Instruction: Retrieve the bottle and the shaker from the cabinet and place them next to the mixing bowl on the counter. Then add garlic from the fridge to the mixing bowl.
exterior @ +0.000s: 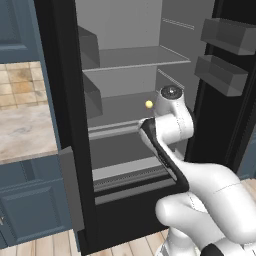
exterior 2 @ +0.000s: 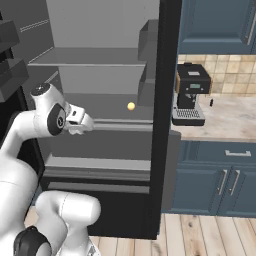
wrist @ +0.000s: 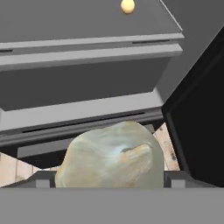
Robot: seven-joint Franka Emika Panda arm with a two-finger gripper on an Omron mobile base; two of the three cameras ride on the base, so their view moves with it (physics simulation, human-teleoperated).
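Garlic [wrist: 109, 153], pale and lumpy, sits nearest the hand camera, pinched between the widely set fingers of the tool [wrist: 109, 181] in front of the open fridge [exterior: 65, 100]. The grip looks shallow, so a fast swing toward the surface [exterior 2: 230, 117] at 3 o'clock could shake it loose. A small yellow ball [wrist: 127, 6] rests on a shelf at 12 o'clock. The right base view adds a coffee machine [exterior 2: 190, 95].

fridge [exterior: 65, 125] open, counter [exterior: 22, 135] at its 9 o'clock | small round item [exterior: 148, 104] on middle shelf [exterior: 135, 107] | garlic [wrist: 109, 159] between gripper [wrist: 109, 181] fingertips, before lower drawer [wrist: 87, 83] | coffee machine [exterior 2: 190, 95] on counter, 3 o'clock of fridge
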